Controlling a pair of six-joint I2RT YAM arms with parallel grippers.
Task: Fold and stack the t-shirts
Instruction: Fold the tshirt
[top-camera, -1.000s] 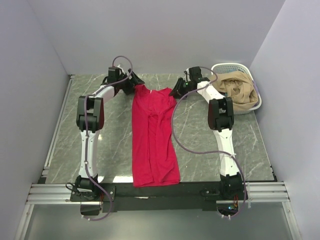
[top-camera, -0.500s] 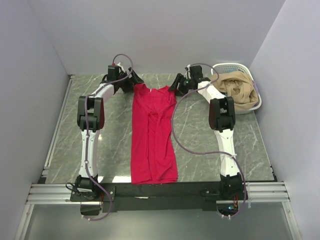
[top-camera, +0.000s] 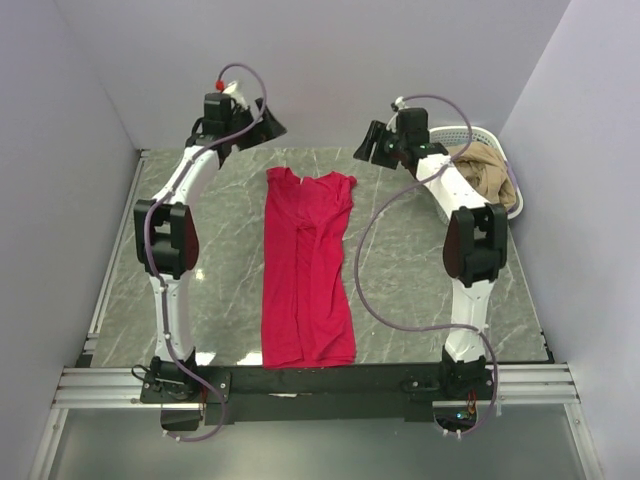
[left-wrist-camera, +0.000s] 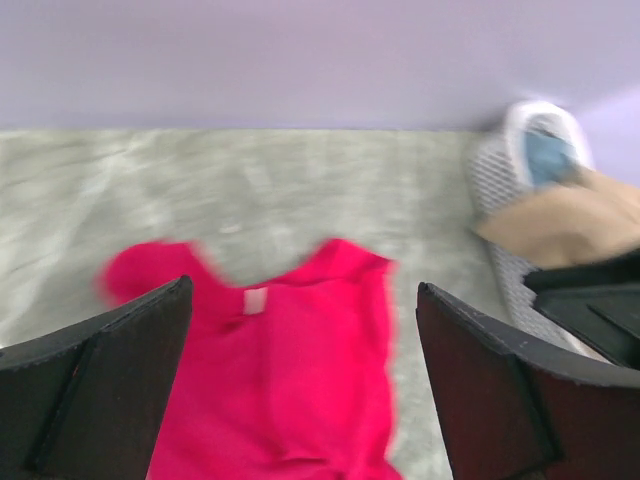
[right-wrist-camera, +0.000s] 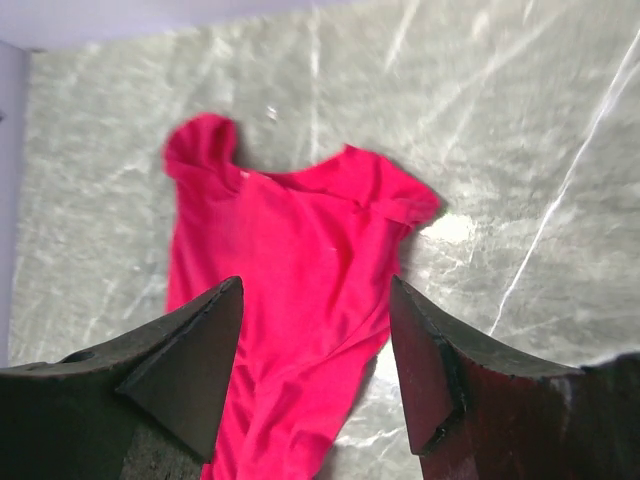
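Note:
A crimson-red t-shirt (top-camera: 308, 265) lies flat and lengthwise on the marble table, folded narrow, collar at the far end. It also shows in the left wrist view (left-wrist-camera: 290, 370), with its small white neck label (left-wrist-camera: 254, 300), and in the right wrist view (right-wrist-camera: 290, 290). My left gripper (top-camera: 268, 125) is open and empty, raised above the table beyond the shirt's left shoulder. My right gripper (top-camera: 368, 148) is open and empty, raised beyond the right shoulder. Neither touches the cloth.
A white lattice basket (top-camera: 503, 215) holding tan cloth (top-camera: 482, 180) stands at the far right corner; it also shows in the left wrist view (left-wrist-camera: 500, 170). Lavender walls close in the back and both sides. A metal rail (top-camera: 320, 385) runs along the near edge.
Both grippers have let go of the shirt's shoulders and risen up and away toward the back wall. The shirt now lies flat, shifted slightly.

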